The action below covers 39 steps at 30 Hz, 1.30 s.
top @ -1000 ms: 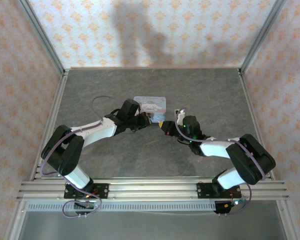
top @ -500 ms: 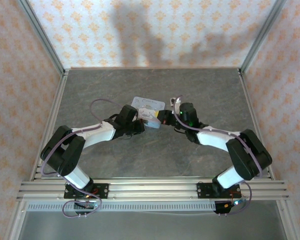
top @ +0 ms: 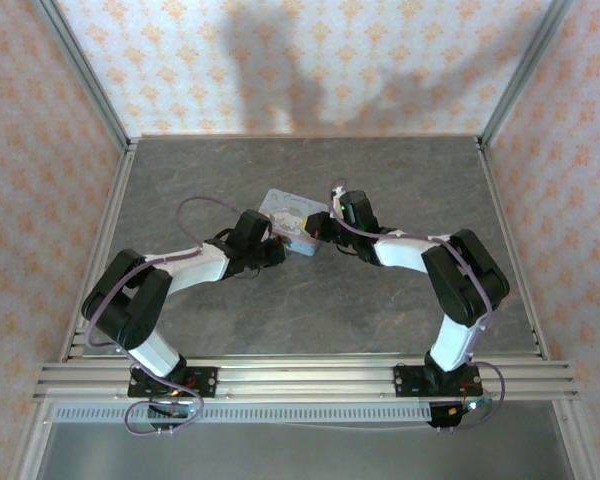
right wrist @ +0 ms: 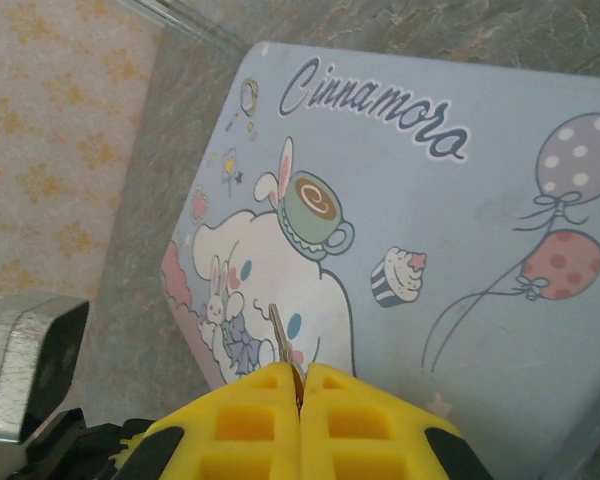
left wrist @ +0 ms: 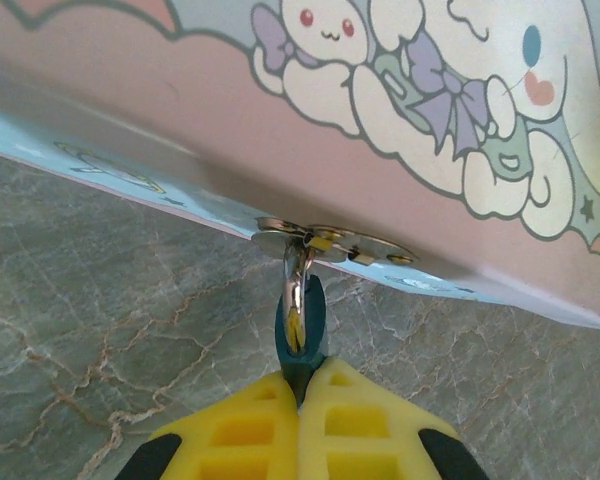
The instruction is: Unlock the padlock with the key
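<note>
A pale blue rectangular tin printed with cartoon figures lies skewed near the middle of the grey marbled bench, with both arms reaching to it from either side. The tiny teal-blue padlock with a thin metal shackle hangs at the tin's side wall. Its shackle is threaded through a small silvery metal hasp that juts from the tin's edge. The left arm's yellow fingers are clenched on the lower end of the padlock body, so that only its upper part and the shackle stick out above them.

The right arm's yellow fingers are pressed together on the very small, thin, pale metal key, whose blade pokes up from between their tips. It stands over the tin's lid, just in front of the printed white rabbit (whether the blade touches the lid cannot be told).
</note>
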Each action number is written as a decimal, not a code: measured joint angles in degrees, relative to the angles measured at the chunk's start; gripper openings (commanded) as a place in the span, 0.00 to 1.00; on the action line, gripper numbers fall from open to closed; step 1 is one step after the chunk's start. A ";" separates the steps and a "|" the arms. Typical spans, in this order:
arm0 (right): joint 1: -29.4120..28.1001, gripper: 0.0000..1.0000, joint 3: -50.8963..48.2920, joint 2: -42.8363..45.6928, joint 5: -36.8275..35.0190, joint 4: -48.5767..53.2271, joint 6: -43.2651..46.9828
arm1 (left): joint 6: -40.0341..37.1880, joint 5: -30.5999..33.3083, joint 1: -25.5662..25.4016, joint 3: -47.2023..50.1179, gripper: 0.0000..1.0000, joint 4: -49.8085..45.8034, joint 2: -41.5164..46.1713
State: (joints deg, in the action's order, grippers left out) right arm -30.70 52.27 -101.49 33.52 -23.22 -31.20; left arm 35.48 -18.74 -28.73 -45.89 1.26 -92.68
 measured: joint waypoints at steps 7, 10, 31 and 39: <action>0.00 0.00 0.63 -0.28 -0.11 0.96 0.94 | -2.99 1.84 0.33 0.83 0.31 1.42 -0.72; 0.00 0.00 0.63 -0.28 -0.11 1.03 1.29 | -4.57 2.97 0.85 1.36 0.37 1.57 -1.20; 0.00 0.00 2.69 1.49 -0.22 8.20 3.89 | -19.17 5.70 1.53 4.17 0.61 12.35 -3.23; -0.39 0.00 11.58 -2.25 1.27 10.34 3.80 | -20.41 5.68 1.77 5.55 0.63 14.80 -3.21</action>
State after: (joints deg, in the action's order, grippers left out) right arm -31.09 63.86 -103.74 34.79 -12.88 -27.40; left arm 15.07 -13.06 -26.96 -40.34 16.05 -95.90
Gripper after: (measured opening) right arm 0.046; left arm 0.624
